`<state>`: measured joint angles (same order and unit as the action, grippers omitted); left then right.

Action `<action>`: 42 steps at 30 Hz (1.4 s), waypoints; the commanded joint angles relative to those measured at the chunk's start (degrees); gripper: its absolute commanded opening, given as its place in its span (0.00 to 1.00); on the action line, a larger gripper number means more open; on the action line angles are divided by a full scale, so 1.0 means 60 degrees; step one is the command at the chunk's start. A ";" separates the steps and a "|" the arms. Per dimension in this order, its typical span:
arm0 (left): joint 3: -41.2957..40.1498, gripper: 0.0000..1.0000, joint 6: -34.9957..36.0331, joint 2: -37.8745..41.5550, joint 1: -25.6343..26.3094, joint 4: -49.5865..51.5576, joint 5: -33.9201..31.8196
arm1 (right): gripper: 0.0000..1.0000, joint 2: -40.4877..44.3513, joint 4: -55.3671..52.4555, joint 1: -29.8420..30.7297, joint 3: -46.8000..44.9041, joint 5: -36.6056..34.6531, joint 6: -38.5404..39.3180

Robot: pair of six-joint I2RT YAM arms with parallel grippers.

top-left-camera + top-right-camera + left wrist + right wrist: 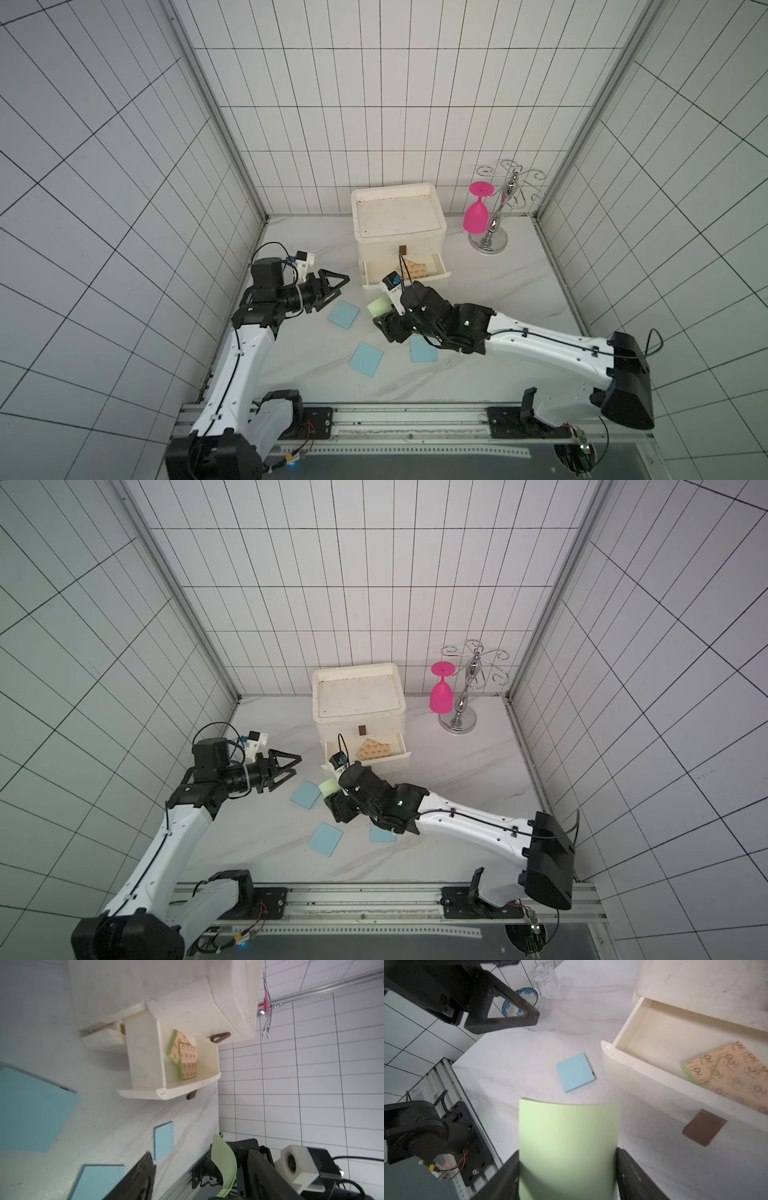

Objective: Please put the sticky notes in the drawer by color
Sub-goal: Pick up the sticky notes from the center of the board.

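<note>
Three blue pads (343,315) lie on the counter (498,299), below the centre of both top views. The right gripper (566,1152) grasps a bent green pad (378,307) just below the open drawer (442,270), where two tan pads (415,269) lie. The left gripper (343,287), left of centre, is released and empty.

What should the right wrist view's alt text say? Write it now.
The right gripper holds a light green square paper sticky pad, bowed between its jaws, above a white marbled table. Beyond it lie a light blue square paper pad and an open off-white plastic drawer containing tan printed pads.
</note>
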<state>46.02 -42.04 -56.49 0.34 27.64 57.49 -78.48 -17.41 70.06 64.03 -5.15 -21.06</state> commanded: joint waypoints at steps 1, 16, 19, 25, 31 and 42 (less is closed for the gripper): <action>0.0264 0.71 -0.0672 0.0321 0.1564 -0.1062 0.0032 | 0.70 0.0670 -0.0378 -0.0188 -0.0361 -0.0063 -0.0022; 0.0957 0.47 -0.1630 -0.0882 0.4038 -0.2480 -0.1068 | 0.70 0.2129 -0.0705 -0.0456 -0.1011 -0.0326 -0.0171; 0.0945 0.43 -0.1745 -0.0996 0.4282 -0.2605 -0.1172 | 0.70 0.2094 -0.0708 -0.0532 -0.1011 -0.0343 -0.0167; 0.0790 0.41 -0.1793 -0.1088 0.4702 -0.2688 -0.1315 | 0.69 0.2018 -0.0688 -0.0752 -0.0916 -0.0299 -0.0138; 0.0796 0.22 -0.1869 -0.1082 0.4710 -0.2787 -0.1276 | 0.69 0.2055 -0.0675 -0.0881 -0.0916 -0.0155 -0.0174; 0.0866 0.01 -0.1837 -0.1157 0.4501 -0.2947 -0.1118 | 0.84 0.2524 -0.0724 -0.1141 -0.1109 0.0050 -0.0483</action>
<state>50.19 -53.56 -63.09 28.12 11.68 50.02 -65.80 -21.10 64.40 59.27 -6.00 -22.96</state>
